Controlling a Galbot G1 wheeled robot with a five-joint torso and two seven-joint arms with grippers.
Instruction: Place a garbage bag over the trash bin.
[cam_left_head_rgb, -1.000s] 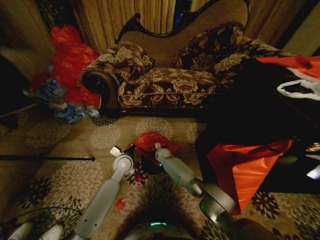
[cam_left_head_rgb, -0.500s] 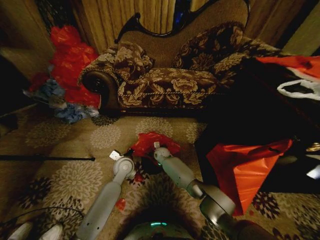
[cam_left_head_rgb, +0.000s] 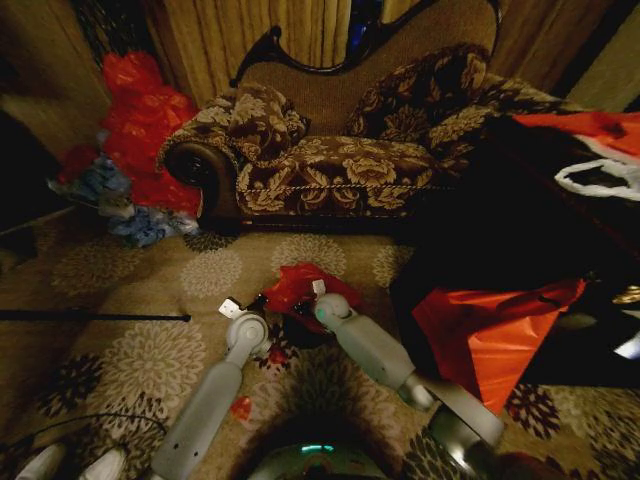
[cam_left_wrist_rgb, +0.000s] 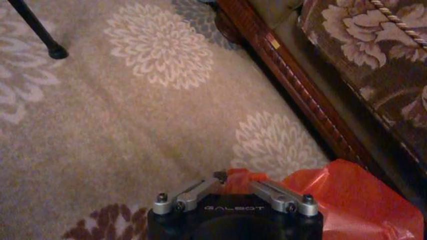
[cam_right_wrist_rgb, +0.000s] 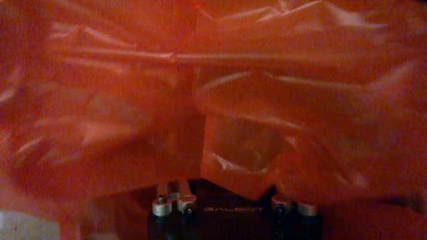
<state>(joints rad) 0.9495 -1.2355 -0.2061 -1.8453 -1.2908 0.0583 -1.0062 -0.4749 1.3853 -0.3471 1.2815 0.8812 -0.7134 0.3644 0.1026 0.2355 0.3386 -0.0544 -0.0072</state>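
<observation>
Since the earlier frames the right arm has swung outward at the elbow and its wrist has edged slightly right, and the garbage bag (cam_left_head_rgb: 300, 284) has bunched a little tighter; left arm about as it was half a second ago.

Near: robot base at the bottom of the head view, both forearms reaching forward over the flowered carpet (cam_left_head_rgb: 150, 360). A small red scrap (cam_left_head_rgb: 241, 407) lies on the carpet beside the left forearm.

Middle: left end effector (cam_left_wrist_rgb: 233, 176) sits just left of the bag; in its wrist view the fingers close to a point on a fold of red film at the bag's edge, so it has hold of the bag. Right end effector (cam_left_head_rgb: 318, 292) is pushed into the bag from the right; its wrist view shows crumpled red film all round, fingers buried, so how far they are open I cannot tell.

The trash bin (cam_left_head_rgb: 300, 328) shows as a dark shape under and just behind the wrists, with the bag lying on top of it. Judgement: the bag is over the bin but crumpled, mouth not yet spread round the rim.

Right: large orange-red sheet (cam_left_head_rgb: 490, 335), apart from the work.

Far: patterned sofa (cam_left_head_rgb: 330, 160); heap of red and blue bags (cam_left_head_rgb: 135, 140) at its left end.
</observation>
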